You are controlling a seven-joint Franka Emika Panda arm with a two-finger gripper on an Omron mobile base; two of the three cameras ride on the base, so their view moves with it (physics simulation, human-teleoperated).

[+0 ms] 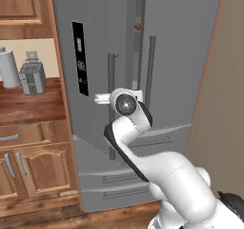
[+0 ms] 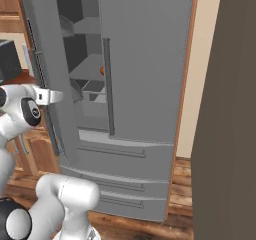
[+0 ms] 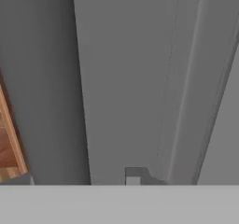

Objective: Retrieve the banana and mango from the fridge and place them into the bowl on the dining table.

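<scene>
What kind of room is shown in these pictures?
Most likely a home kitchen: a tall grey French-door fridge with one door ajar, brown wooden cabinets with drawers, and a small silver toaster on the wooden counter.

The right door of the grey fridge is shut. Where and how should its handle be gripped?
Take the long vertical grey bar handle of the tall grey fridge around mid-height, from the front, fingers straddling it sideways: the bar is slim, upright and seems to stand off the door panel.
</scene>
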